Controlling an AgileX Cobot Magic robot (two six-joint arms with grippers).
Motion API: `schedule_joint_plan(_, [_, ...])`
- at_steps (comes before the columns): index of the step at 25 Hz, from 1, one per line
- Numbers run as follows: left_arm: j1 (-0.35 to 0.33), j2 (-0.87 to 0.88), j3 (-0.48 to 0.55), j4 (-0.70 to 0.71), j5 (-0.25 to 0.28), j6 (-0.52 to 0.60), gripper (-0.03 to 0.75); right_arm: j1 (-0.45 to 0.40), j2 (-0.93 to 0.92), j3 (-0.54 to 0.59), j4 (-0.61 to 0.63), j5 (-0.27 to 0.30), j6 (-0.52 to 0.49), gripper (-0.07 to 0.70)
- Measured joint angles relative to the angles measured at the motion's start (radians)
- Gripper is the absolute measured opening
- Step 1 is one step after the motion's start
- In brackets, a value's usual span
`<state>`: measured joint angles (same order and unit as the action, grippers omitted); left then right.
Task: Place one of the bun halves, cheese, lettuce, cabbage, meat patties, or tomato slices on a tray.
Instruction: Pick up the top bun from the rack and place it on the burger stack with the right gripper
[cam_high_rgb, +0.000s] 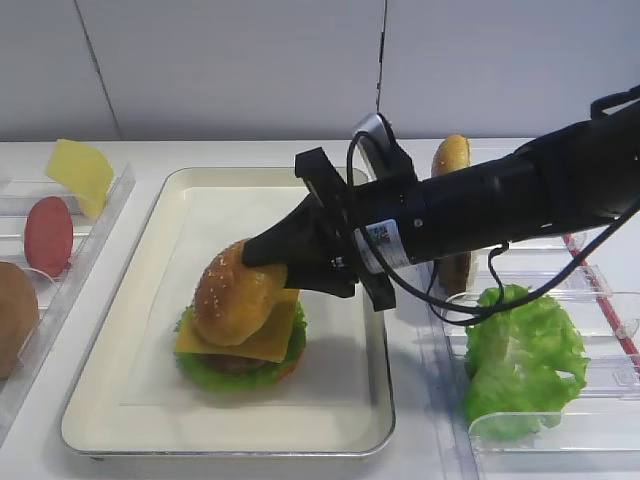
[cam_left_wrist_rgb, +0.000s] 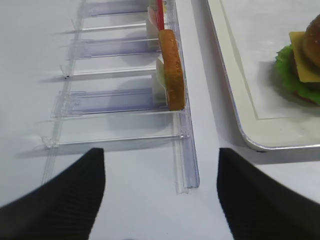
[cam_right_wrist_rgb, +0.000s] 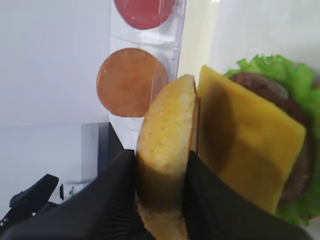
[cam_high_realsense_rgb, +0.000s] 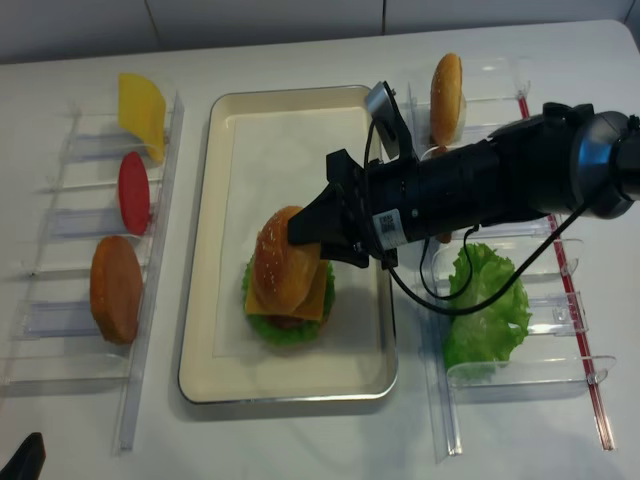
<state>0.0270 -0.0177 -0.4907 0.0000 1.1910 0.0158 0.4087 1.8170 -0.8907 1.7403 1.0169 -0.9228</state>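
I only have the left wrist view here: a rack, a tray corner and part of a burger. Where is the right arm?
Observer: The right gripper is over the tray, shut on the bun top.
Operator: Is the bun top down on the stack?
Observer: It sits tilted on the cheese; the right wrist view shows it held on edge beside the slice.
Operator: What is under the cheese?
Observer: A meat patty on lettuce.
Operator: Anything left in the right-hand rack?
Observer: A loose lettuce leaf and another bun half standing on edge.
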Motion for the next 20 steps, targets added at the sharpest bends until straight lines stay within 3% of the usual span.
schedule_joint_plan(5, [0.000, 0.000, 0.000, 0.000, 0.000, 0.000, 0.449, 0.000, 0.000, 0.000, 0.002, -0.015, 0.016, 0.267])
schedule_joint_plan(12, [0.000, 0.000, 0.000, 0.000, 0.000, 0.000, 0.449, 0.000, 0.000, 0.000, 0.003, 0.016, 0.035, 0.267])
schedule_joint_plan(20, [0.000, 0.000, 0.000, 0.000, 0.000, 0.000, 0.449, 0.021, 0.000, 0.000, 0.005, -0.016, 0.059, 0.267])
